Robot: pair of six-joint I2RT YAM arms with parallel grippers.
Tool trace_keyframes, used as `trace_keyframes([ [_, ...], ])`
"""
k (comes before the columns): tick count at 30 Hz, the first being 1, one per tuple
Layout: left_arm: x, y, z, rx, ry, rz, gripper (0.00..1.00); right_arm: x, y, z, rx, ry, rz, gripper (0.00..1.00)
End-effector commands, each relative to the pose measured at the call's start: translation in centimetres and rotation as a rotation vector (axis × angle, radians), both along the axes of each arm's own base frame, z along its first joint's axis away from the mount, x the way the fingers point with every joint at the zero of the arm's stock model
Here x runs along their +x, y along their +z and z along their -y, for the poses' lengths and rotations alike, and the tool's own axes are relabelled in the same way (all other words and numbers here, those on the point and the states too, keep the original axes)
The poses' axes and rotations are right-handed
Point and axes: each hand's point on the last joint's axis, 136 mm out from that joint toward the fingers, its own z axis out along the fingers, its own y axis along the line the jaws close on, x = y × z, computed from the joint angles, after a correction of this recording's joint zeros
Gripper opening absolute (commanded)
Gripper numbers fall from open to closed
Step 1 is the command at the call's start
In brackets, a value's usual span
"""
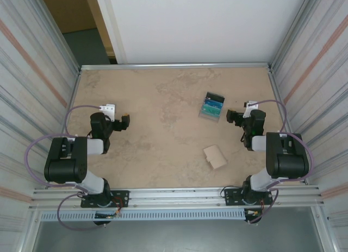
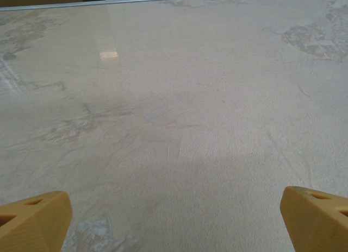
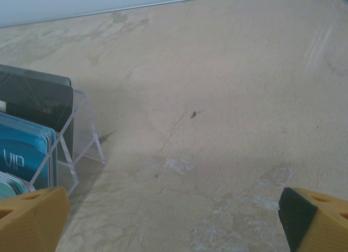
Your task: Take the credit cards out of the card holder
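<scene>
Tan and folded shut, the holder (image 1: 215, 157) lay beside the right arm, any cards inside hidden. The left gripper (image 1: 124, 122) and right gripper (image 1: 232, 117) hung empty, jaws wide apart, probably readied to pin and open it.

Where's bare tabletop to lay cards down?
Free: centre of the beige marbled tabletop, between the left gripper and the clear plastic tray of cards; also the far-left corner. Crowded: right side, where tray, small tan folded wallet and right gripper cluster.
</scene>
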Motion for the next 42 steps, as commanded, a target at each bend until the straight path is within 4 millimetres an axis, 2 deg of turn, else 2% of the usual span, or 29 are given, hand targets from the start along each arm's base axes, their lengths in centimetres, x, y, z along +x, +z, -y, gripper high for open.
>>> trace_keyframes([
  [1,0.6,1.0,0.3,-0.001,-0.006,0.028,0.99,0.0,-0.2,0.1,-0.008,0.007,-0.008,0.99],
  [34,0.5,1.1,0.3,-0.001,-0.006,0.032,0.99,-0.1,-0.1,0.1,-0.009,0.007,-0.002,0.99],
  [38,0.4,1.8,0.0,-0.005,0.015,0.04,0.99,0.0,-0.1,0.5,-0.017,-0.022,-0.009,0.99],
  [42,-0.2,3.4,-0.4,-0.002,0.034,0.069,0.99,0.1,0.3,0.8,-0.019,-0.048,-0.02,0.99],
])
